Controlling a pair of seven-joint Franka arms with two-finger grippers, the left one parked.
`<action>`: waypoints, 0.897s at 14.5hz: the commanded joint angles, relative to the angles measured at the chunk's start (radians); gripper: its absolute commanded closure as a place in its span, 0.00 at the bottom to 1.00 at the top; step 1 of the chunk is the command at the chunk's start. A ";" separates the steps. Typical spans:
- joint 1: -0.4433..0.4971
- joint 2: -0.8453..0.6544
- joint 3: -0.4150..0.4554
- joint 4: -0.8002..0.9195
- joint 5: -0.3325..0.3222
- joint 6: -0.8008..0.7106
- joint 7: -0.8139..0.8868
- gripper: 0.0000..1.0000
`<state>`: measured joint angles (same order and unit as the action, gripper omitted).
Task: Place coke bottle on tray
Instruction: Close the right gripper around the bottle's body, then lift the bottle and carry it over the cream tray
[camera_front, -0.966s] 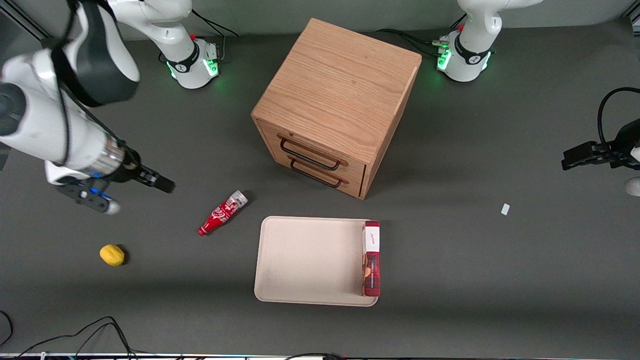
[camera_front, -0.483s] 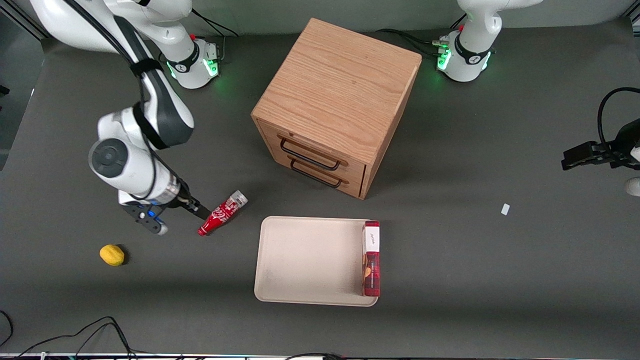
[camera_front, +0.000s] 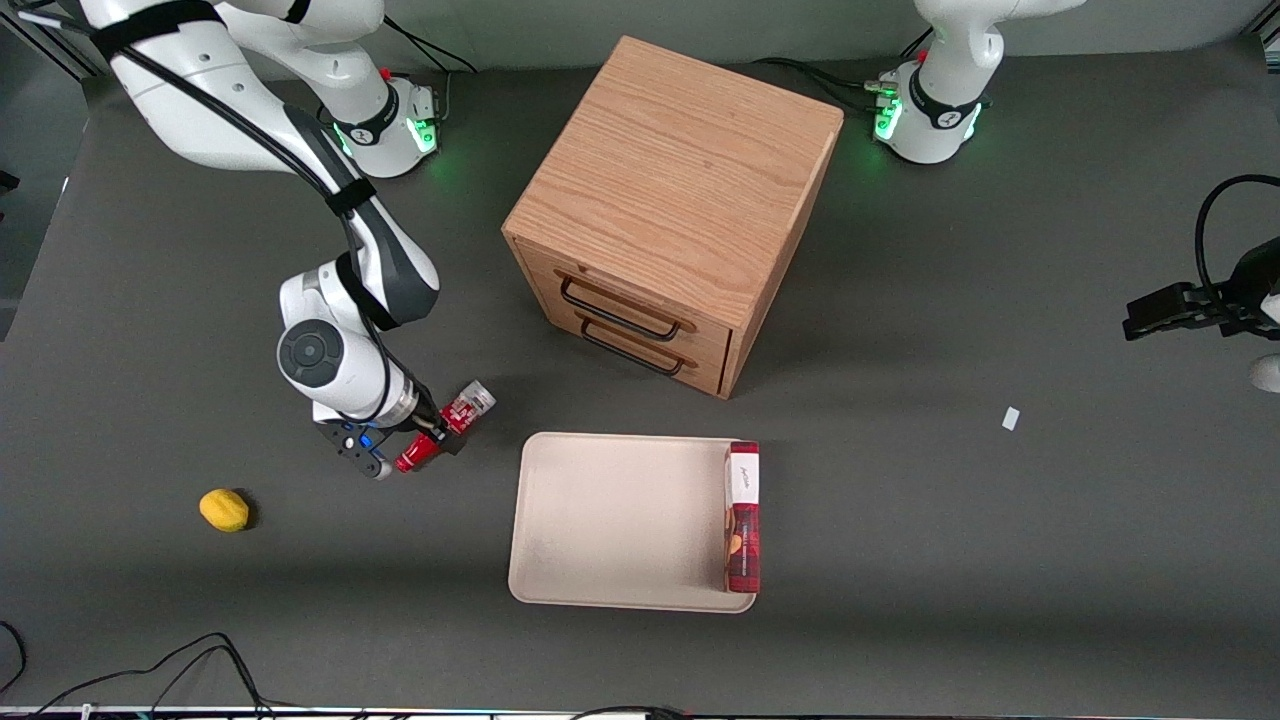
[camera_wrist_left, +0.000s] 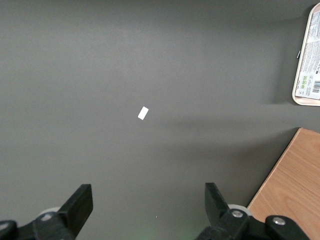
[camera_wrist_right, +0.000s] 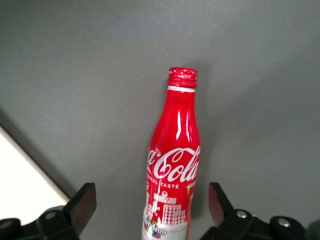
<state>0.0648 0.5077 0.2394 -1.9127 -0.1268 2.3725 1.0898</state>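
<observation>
With the gripper (camera_front: 432, 437) spread open astride the coke bottle (camera_front: 445, 426), which lies on the table at the tray's (camera_front: 620, 520) 10 o'clock, centre both fingers on its body before closing.

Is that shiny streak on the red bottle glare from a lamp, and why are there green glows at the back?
Right wrist view: yes, pale reflections streak the coke bottle, lying between the open claw. Front view: the green glow comes from lights on the arm bases; the wooden cabinet casts a soft shadow.
</observation>
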 joint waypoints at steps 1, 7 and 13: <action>-0.005 0.023 0.003 -0.009 -0.034 0.027 0.038 0.00; -0.010 0.061 0.003 -0.028 -0.034 0.074 0.036 0.00; -0.010 0.077 0.003 -0.026 -0.036 0.093 0.036 0.38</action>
<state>0.0595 0.5831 0.2389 -1.9356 -0.1338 2.4476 1.0928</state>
